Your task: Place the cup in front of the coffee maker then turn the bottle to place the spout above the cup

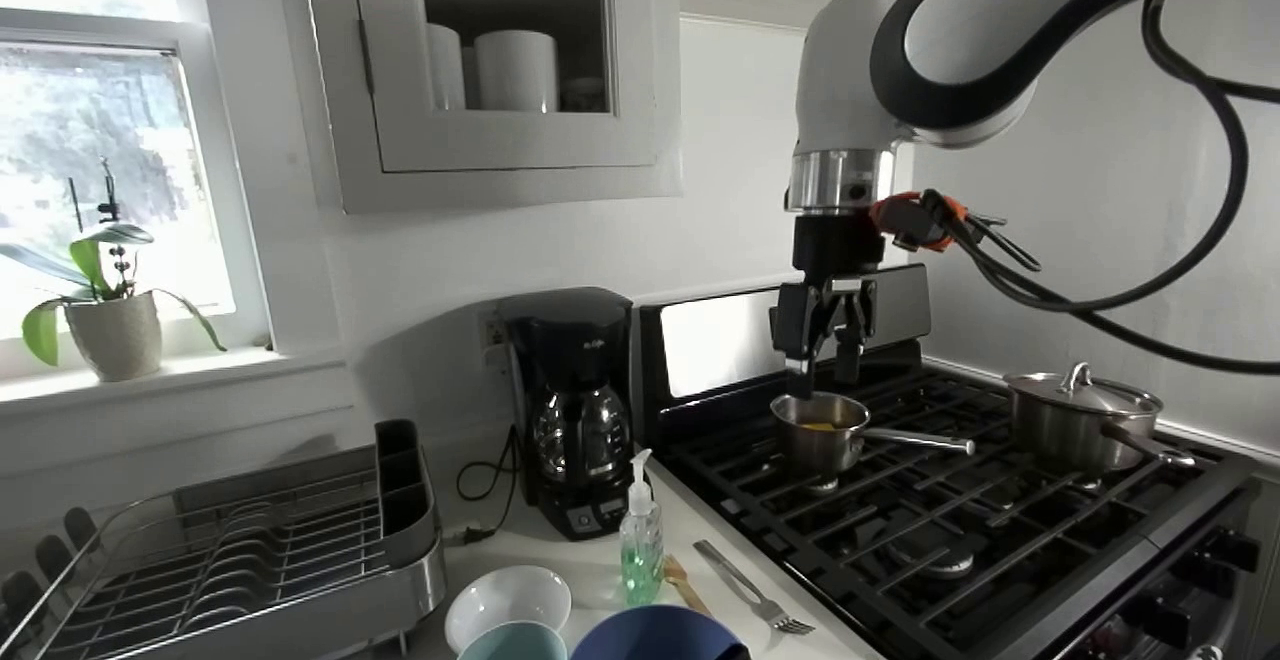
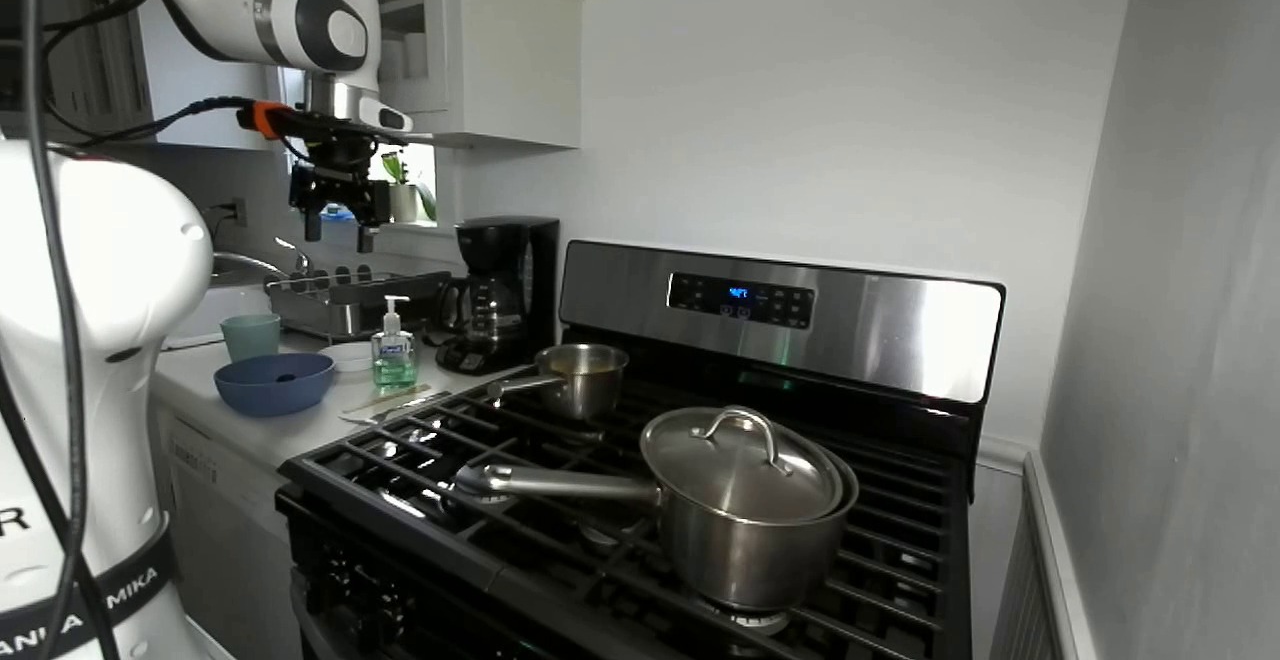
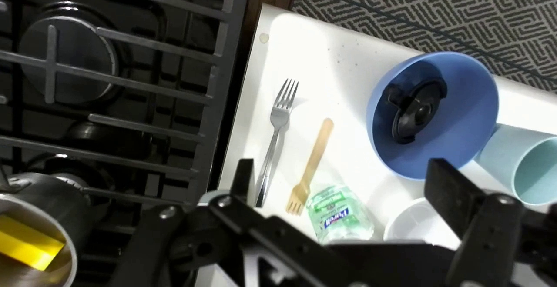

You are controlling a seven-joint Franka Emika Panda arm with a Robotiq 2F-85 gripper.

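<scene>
Wrist view: cup (image 3: pixel 520 163) beside the blue bowl (image 3: pixel 472 113), gripper (image 3: pixel 339 169) spread wide

The wrist view looks down on a white counter (image 3: pixel 313 52). The cup is right next to the blue bowl, and a black thing (image 3: pixel 418 109) lies inside that bowl. The gripper's two fingers are far apart, high over all this. A metal fork (image 3: pixel 274 141) and a wooden fork (image 3: pixel 312 165) lie on the counter. The bottle (image 3: pixel 341 211) is just past the tips of the wooden fork, and its label (image 3: pixel 336 218) says Purell. The white bowl (image 3: pixel 407 226) is near the bottle, partly hidden by the gripper. Off to one side is the stove (image 3: pixel 143 42), where a small pot (image 3: pixel 56 200) has something yellow (image 3: pixel 30 241) in it.

In an exterior view, the coffee maker (image 1: pixel 570 355) stands by the wall (image 1: pixel 420 250). The bottle stands up near the front of it, with the pale spout (image 1: pixel 641 462) on top. The cup is at the bottom edge, so only its top part shows. A dish rack (image 1: pixel 420 570) sits on the same counter. The gripper hangs up high with its fingers pointing down.

In an exterior view, a big pot (image 2: pixel 750 560) with a lid (image 2: pixel 715 475) sits on the stove. The cup stands upright behind the blue bowl, well apart from the coffee maker.
</scene>
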